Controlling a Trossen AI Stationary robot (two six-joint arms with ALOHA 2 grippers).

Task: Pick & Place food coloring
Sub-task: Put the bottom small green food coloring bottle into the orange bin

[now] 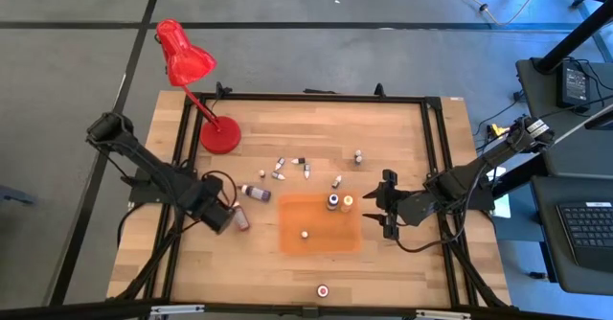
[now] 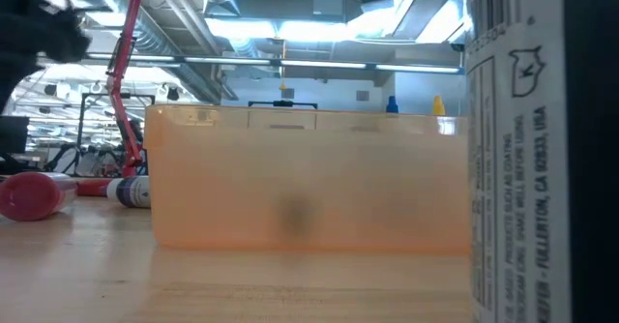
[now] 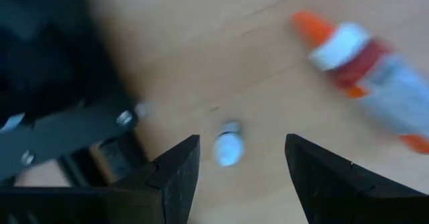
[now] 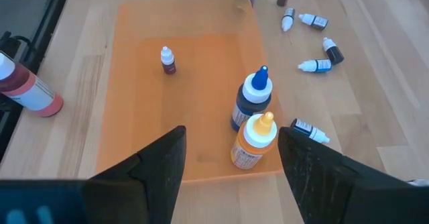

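Note:
Several small food coloring bottles lie scattered on the wooden table [image 1: 402, 138] beyond the orange tray [image 1: 321, 239]. A blue-capped bottle [image 4: 253, 100], a yellow one [image 4: 255, 140] and a tiny dropper [image 4: 167, 60] stand upright in the tray. My right gripper [image 1: 383, 208] hovers open at the tray's right edge, its fingers either side of the two bottles in the right wrist view [image 4: 231, 131]. My left gripper [image 1: 228, 217] is open left of the tray. A tiny white-capped dropper [image 3: 228, 147] lies on the table between its fingers [image 3: 241, 140], untouched. An orange-tipped, red-labelled bottle [image 3: 362, 70] lies beyond.
A red desk lamp [image 1: 187, 61] stands on its base [image 1: 220, 135] at the far left. A red-lidded jar [image 1: 323, 288] stands near the table's near edge and fills the low view's right side [image 2: 542, 149]. A black frame [image 1: 441, 167] borders the table.

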